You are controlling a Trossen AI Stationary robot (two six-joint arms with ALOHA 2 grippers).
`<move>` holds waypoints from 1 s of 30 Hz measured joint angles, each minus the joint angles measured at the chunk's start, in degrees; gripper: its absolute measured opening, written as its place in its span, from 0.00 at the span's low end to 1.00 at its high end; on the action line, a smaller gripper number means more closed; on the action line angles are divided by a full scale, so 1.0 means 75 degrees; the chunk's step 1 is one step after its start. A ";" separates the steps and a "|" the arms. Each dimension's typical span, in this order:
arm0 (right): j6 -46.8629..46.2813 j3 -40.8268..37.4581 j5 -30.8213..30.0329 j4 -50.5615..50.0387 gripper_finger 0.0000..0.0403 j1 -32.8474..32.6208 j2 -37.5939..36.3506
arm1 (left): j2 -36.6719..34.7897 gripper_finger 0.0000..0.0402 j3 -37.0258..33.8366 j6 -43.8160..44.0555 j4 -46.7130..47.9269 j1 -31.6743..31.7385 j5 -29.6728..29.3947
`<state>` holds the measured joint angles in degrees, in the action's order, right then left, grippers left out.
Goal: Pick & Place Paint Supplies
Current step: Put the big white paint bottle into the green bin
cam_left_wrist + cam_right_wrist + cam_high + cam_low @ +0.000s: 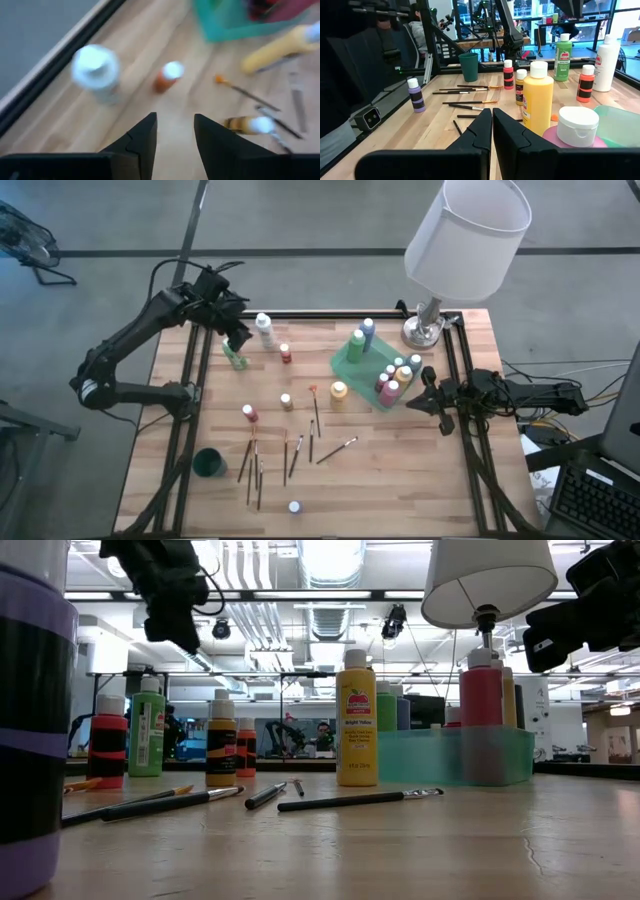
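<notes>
Fingers of my left claw (pixel 238 338) apart above green bottle (pixel 234 356); right claw (pixel 428 398) pressed together beside tray (pixel 352 366).

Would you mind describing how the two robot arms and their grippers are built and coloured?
Both arms are black, jointed and slim, with black cables looped along the links. The left gripper ends in two dark, wedge-shaped fingers with stepped inner edges. The right gripper has matching dark angular fingers on a broad black crossbar. No markings are visible.

Yellow bottle (pixel 356 720), translucent green tray (pixel 455 755), purple-black bottle (pixel 415 94).
</notes>
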<state>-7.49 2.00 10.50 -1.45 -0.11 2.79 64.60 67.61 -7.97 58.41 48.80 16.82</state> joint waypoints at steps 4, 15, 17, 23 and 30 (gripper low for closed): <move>0.0002 0.0000 -0.0003 -0.0001 0.03 0.0001 0.0000 | 0.0000 0.36 -0.0005 0.0222 -0.0049 0.0028 -0.0912; 0.0003 0.0000 0.0000 0.0000 0.03 0.0002 0.0000 | 0.0946 0.55 -0.0029 0.0702 -0.0613 0.0020 -0.1128; 0.0003 0.0000 0.0000 0.0000 0.03 -0.0001 0.0000 | 0.1205 0.55 -0.0026 0.0677 -0.0623 0.0020 -0.1129; 0.0003 0.0000 0.0000 -0.0001 0.03 0.0001 -0.0001 | 0.1762 0.55 0.0023 0.0685 -0.1019 0.0020 -0.1233; 0.0003 0.0000 0.0000 -0.0003 0.03 -0.0001 0.0000 | 0.1967 0.55 0.0023 0.0710 -0.1408 0.0017 -0.1789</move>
<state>-7.46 2.00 10.50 -1.48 -0.12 2.79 79.35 67.79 -2.64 47.84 48.93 3.41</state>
